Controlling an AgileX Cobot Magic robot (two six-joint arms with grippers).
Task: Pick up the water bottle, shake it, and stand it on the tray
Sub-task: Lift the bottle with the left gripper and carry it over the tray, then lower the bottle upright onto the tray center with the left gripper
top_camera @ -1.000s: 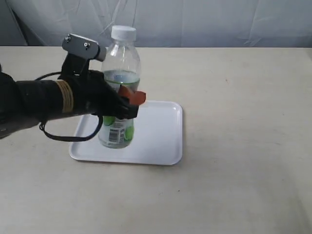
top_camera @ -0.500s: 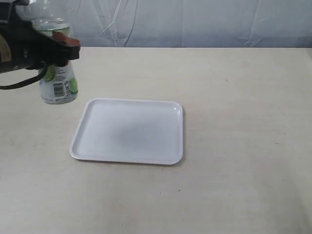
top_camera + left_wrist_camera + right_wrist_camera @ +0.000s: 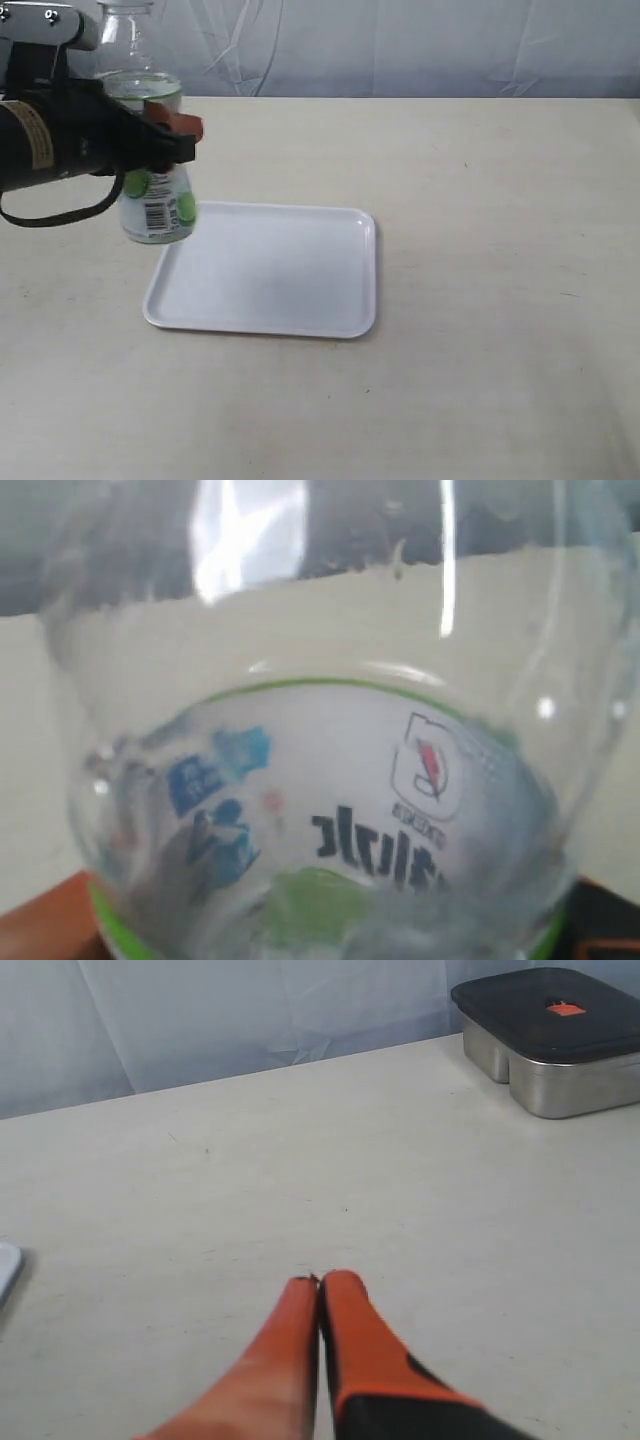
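Bottle grip first: the left gripper (image 3: 160,135) is clamped round the middle of the water bottle (image 3: 155,212), which hangs upright in the air by the tray's (image 3: 300,275) far left corner, resting on nothing. Looks like the shaking part of the job. The risk from here is that the orange fingers (image 3: 184,127) are pinching a slick, rounded plastic wall. A hard shake could let the bottle slide or twist, and then it would land crooked and tip over on the tray. Off the tray's right side, out of the exterior view, the right gripper (image 3: 318,1285) has its jaws pressed together on nothing. The left wrist view is only label and clear plastic up close, no tray. Only the right wrist view shows a lidded metal container (image 3: 555,1030) on the table (image 3: 200,1160).
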